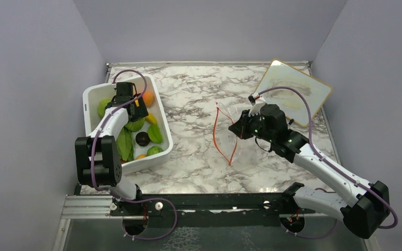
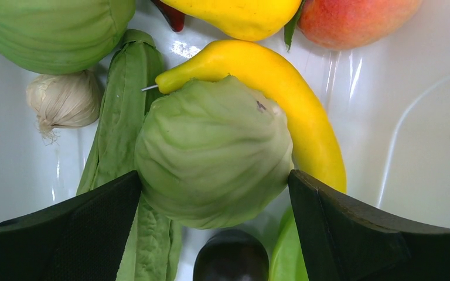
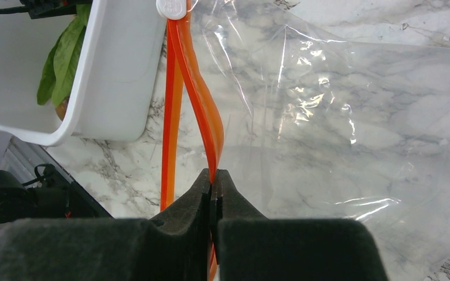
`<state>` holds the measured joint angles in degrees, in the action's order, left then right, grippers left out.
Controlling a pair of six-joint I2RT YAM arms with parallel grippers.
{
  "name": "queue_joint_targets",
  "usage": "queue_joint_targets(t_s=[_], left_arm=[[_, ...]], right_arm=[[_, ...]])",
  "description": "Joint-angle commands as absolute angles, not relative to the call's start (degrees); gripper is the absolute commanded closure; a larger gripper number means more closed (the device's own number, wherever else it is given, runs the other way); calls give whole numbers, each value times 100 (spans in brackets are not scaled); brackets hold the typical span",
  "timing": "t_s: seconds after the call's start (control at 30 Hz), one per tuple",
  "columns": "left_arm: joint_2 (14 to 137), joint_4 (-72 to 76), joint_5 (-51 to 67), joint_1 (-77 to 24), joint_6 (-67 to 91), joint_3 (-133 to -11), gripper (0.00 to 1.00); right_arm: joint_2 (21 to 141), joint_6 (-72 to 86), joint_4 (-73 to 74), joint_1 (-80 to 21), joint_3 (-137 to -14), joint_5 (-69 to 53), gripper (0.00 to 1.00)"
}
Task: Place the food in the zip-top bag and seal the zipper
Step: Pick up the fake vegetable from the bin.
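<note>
The food lies in a white tub (image 1: 91, 93) at the left. In the left wrist view a pale green cabbage (image 2: 211, 146) sits on a long yellow squash (image 2: 304, 117), with a garlic bulb (image 2: 64, 100), a green leaf (image 2: 120, 111), a peach (image 2: 351, 17) and a dark avocado (image 2: 231, 260) around it. My left gripper (image 2: 215, 174) is open, its fingers at either side of the cabbage. The clear zip-top bag (image 3: 340, 117) lies on the marble table. My right gripper (image 3: 212, 177) is shut on its red-orange zipper (image 3: 202, 105), holding the mouth (image 1: 215, 130) open and raised.
A white slider (image 3: 171, 8) sits at the far end of the zipper. The tub's wall (image 3: 117, 70) is close to the bag's mouth. A wood-framed white board (image 1: 293, 91) leans at the back right. Grey walls enclose the table on three sides.
</note>
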<state>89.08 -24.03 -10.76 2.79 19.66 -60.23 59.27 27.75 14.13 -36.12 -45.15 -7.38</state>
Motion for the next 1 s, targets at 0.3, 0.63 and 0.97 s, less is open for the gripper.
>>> queue_joint_targets(t_s=[0.3,0.63,0.97], left_arm=[[9192,-2434,-754,307,1889,-6159,1],[8829,-2447,-756,301,1978,-6042,34],[8090,-2603,-680,292,2161,-5889,48]], right_arm=[[5815,2786,1308,-3636,-4486,-958,99],[5783,2801,1292,-3639,-4423,-934,99],[5893,2920,1388,-3639,-4539,-1197,99]])
